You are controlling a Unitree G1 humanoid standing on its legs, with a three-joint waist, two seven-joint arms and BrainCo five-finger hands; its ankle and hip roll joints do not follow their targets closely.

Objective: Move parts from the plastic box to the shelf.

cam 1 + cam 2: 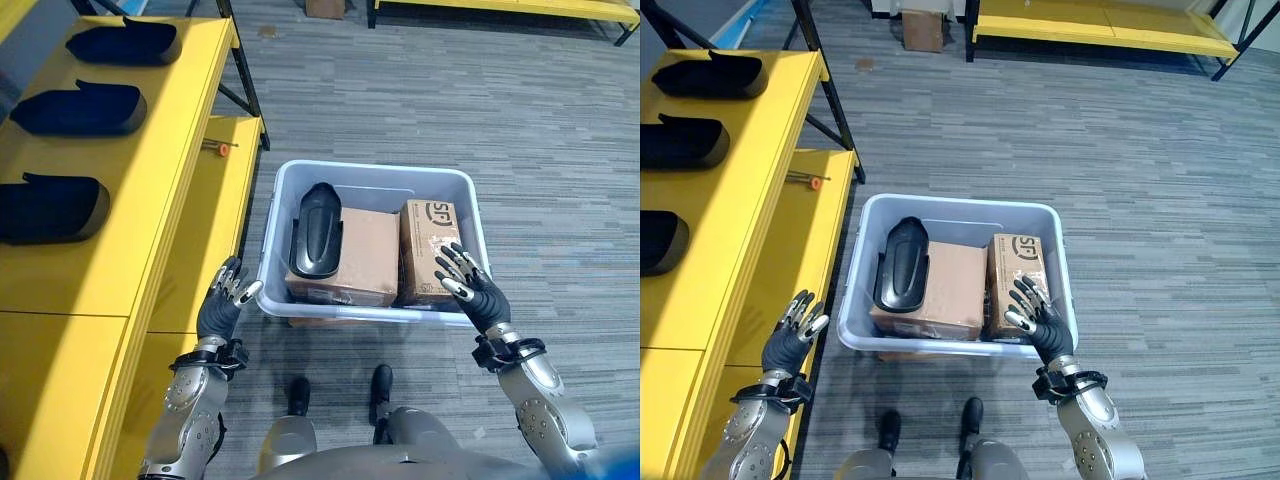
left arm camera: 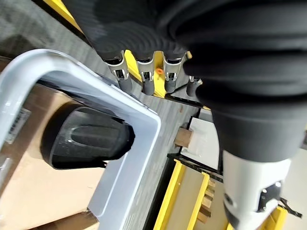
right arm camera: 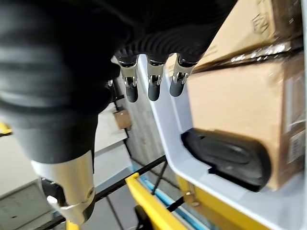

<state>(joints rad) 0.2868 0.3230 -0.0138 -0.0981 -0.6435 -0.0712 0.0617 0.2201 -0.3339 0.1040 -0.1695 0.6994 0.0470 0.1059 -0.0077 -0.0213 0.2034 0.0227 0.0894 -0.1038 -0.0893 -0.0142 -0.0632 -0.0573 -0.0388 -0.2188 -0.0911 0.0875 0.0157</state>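
A pale blue plastic box [image 1: 471, 196] stands on the floor beside the yellow shelf [image 1: 150, 200]. Inside it a black moulded part [image 1: 315, 232] lies on a large cardboard box [image 1: 365, 255], with a smaller cardboard box [image 1: 430, 240] to its right. Three similar black parts [image 1: 80, 108] rest on the shelf top. My left hand [image 1: 225, 300] is open just outside the box's near left corner, its fingers [image 2: 148, 81] straight and apart from the rim. My right hand [image 1: 470, 288] is open over the near right rim, fingers [image 3: 153, 81] straight, holding nothing.
A lower yellow shelf level [image 1: 215, 220] runs alongside the box, with a small orange-handled tool [image 1: 222, 149] at its far end. A black shelf leg [image 1: 245, 80] stands behind it. Farther off are a cardboard box [image 1: 923, 28] and another yellow shelf [image 1: 1090, 30].
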